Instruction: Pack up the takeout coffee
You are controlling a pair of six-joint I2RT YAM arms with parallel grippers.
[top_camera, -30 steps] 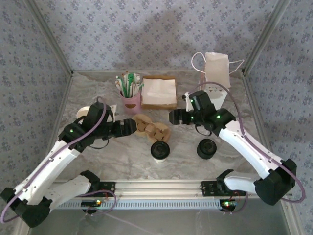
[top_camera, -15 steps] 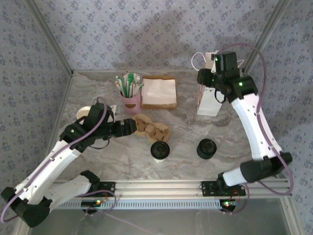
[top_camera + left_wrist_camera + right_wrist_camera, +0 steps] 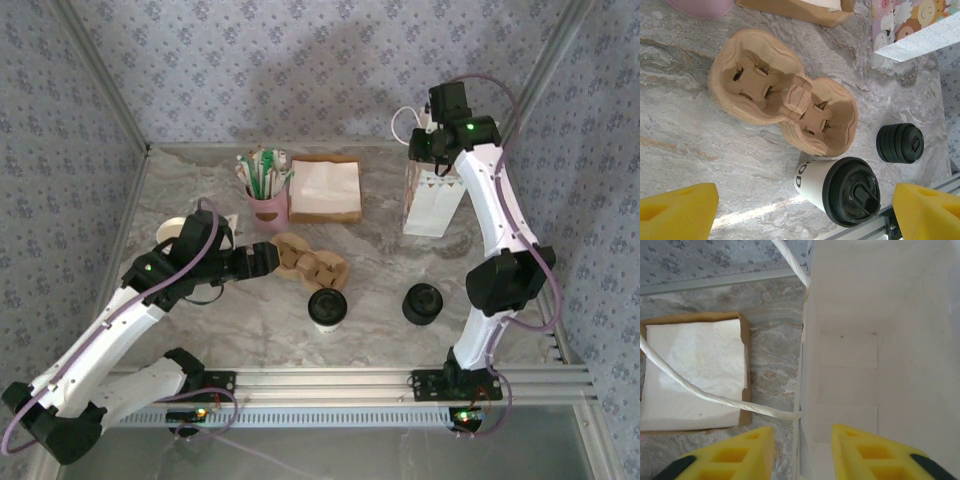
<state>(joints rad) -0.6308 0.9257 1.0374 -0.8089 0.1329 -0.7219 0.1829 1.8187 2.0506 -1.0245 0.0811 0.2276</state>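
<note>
**Before anything goes in, one arm readies and one waits**

Because packing needs a steady bag, the right gripper [image 3: 802, 432] straddles one wall of the white rope-handled paper bag [image 3: 880, 365] at 2 o'clock on the tabletop [image 3: 380, 255], jaws apart, not yet pinching. The left gripper [image 3: 804, 192], spread wide and empty, hovers over the brown moulded-pulp cup carrier [image 3: 780, 107]. From overhead, the cream paper cup with round black lid [image 3: 850, 192] stands at the carrier's 5 o'clock.

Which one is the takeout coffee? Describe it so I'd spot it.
Find the brown pulp carrier in the middle of the table. Just nearer the front rail stands the coffee, with a lid stack to its right. Only the coffee shows a pale paper wall under its black lid; the stack is all black.
</note>
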